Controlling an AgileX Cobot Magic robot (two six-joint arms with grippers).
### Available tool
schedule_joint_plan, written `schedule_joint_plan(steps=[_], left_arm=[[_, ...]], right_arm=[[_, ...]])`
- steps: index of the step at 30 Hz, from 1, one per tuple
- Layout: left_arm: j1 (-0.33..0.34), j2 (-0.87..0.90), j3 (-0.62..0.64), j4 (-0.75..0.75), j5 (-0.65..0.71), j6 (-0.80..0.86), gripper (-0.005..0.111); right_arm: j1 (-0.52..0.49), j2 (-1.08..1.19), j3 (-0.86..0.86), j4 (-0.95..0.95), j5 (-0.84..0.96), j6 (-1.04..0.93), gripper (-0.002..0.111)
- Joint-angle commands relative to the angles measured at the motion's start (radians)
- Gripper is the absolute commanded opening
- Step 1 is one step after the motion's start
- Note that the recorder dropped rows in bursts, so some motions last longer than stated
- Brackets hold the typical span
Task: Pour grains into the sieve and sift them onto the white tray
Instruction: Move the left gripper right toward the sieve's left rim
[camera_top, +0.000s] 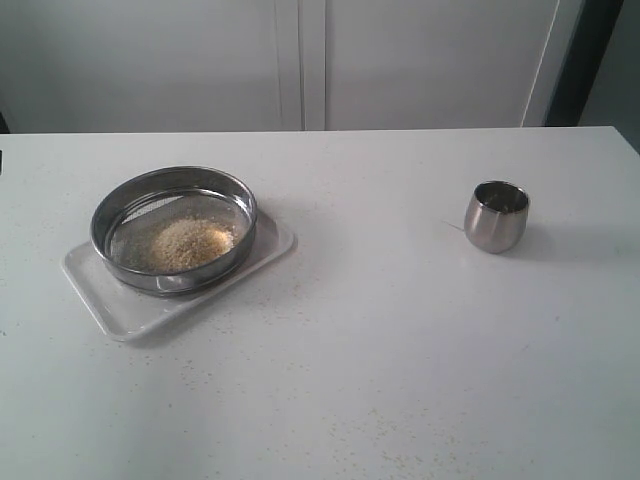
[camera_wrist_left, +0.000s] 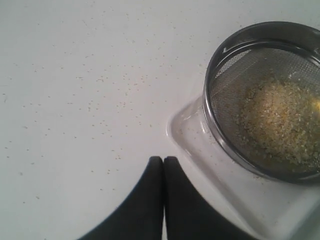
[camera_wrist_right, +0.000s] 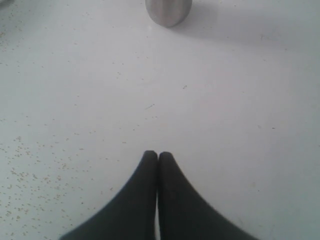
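Both grippers sit nearest the wrist cameras. My left gripper (camera_wrist_left: 163, 159) has its two dark fingers pressed together, gripping nothing, above the white table (camera_top: 400, 380). My right gripper (camera_wrist_right: 158, 154) is closed just as tightly, with nothing between its fingers. Tiny stray specks (camera_wrist_left: 100, 80) dot the table around them. Just beyond my left gripper the white tray (camera_top: 110, 305) lies flat on the table, and the sieve (camera_top: 170, 281) rests on it. A low mound of grains (camera_top: 190, 242) lies on the sieve's mesh. Over on the right, well apart from the tray, a small steel cup (camera_top: 497, 217) stands upright. Pale cabinet doors (camera_top: 420, 60) rise behind the table
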Motion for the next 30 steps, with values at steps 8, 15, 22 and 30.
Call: schedule_joint_plan(steps=[8,15,22,30], left_arm=[[-0.006,0.230,-0.218,-0.029,0.151,-0.009,0.000],[-0.028,0.374,-0.373,-0.080,0.265,-0.009,0.000],[-0.065,0.514,-0.535,-0.096,0.378,-0.014,0.000],[-0.121,0.636,-0.674,-0.091,0.429,-0.051,0.000]], right_arm=[[-0.005,-0.006,0.007,0.003,-0.006,-0.013,0.000],[-0.005,-0.006,0.007,0.003,-0.006,-0.013,0.000],[-0.005,-0.006,0.007,0.003,-0.006,-0.013,0.000],[-0.005,-0.006,0.007,0.003,-0.006,-0.013,0.000]])
